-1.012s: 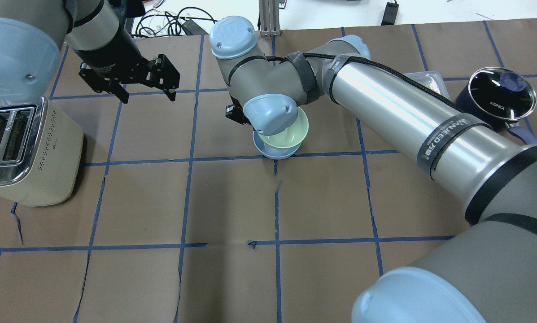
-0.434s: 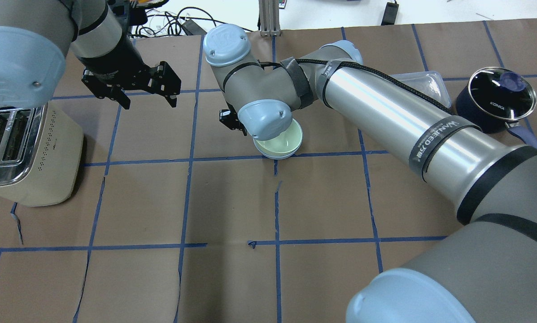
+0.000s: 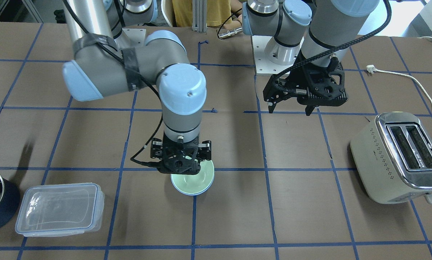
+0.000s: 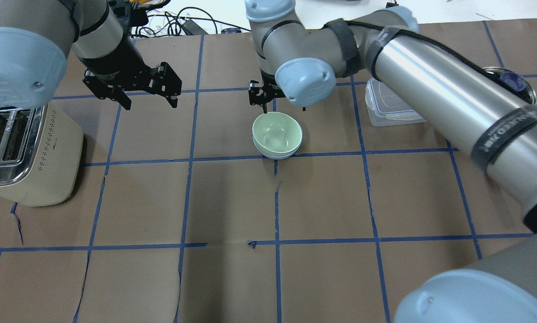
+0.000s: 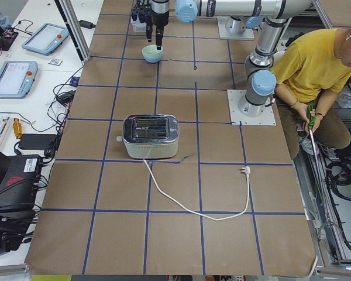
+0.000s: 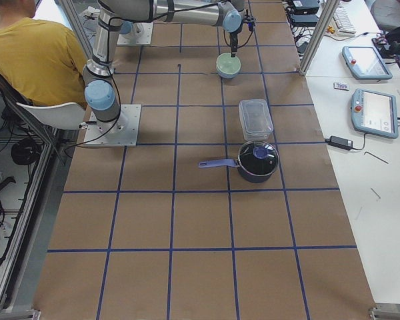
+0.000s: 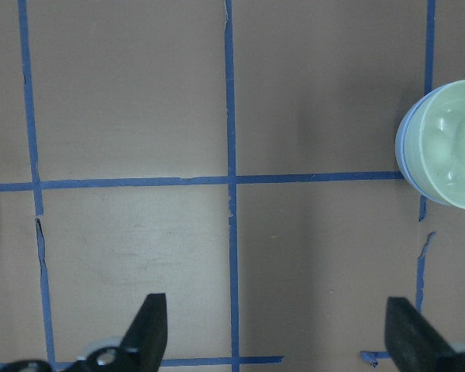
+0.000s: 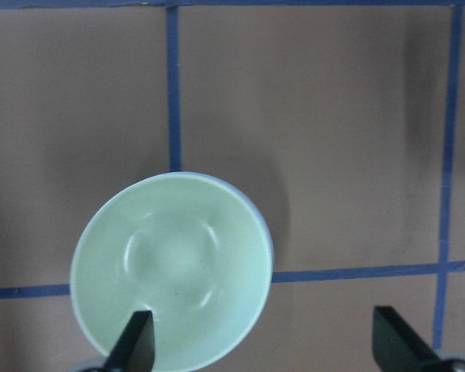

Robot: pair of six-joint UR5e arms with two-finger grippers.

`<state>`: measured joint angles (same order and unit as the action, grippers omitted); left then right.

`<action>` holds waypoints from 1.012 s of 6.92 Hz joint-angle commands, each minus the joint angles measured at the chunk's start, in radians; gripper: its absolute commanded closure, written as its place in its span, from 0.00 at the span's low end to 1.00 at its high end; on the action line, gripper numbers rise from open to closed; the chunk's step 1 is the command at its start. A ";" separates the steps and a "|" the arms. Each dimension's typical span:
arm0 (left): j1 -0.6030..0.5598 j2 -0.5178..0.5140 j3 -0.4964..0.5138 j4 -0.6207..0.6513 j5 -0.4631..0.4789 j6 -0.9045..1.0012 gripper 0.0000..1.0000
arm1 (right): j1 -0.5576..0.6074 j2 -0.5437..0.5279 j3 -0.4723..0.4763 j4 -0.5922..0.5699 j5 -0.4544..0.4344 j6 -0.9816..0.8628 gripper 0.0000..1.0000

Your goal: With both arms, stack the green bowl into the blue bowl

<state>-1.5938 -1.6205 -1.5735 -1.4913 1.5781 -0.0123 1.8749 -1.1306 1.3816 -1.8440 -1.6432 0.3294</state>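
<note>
A robotics lab: brown-papered table [image 4: 322, 202] gridded with blue tape [image 4: 277, 278], teach pendants [image 6: 373, 113] lying on white side benches [image 6: 360, 173].

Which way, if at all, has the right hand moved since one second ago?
Yes. In the overhead view the right hand has drawn back off the green bowl, away from the robot, toward the far blue tape line.

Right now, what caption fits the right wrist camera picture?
Green bowl nested inside the blue bowl, right fingers open above it.
</note>
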 commanded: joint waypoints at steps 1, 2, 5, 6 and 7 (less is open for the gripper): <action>-0.002 0.002 0.012 -0.006 0.002 0.000 0.00 | -0.130 -0.127 0.008 0.168 0.046 -0.068 0.00; -0.002 0.004 0.020 -0.006 0.019 -0.002 0.00 | -0.196 -0.197 0.010 0.259 0.089 -0.154 0.00; -0.005 0.005 0.030 -0.020 0.004 -0.009 0.00 | -0.264 -0.343 0.056 0.360 0.092 -0.259 0.00; -0.003 0.004 0.030 -0.020 0.003 -0.009 0.00 | -0.272 -0.347 0.057 0.386 0.094 -0.253 0.00; -0.003 0.004 0.030 -0.020 0.003 -0.009 0.00 | -0.305 -0.347 0.113 0.365 0.100 -0.268 0.00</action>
<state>-1.5972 -1.6169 -1.5438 -1.5107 1.5873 -0.0208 1.5984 -1.4718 1.4509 -1.4766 -1.5478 0.0731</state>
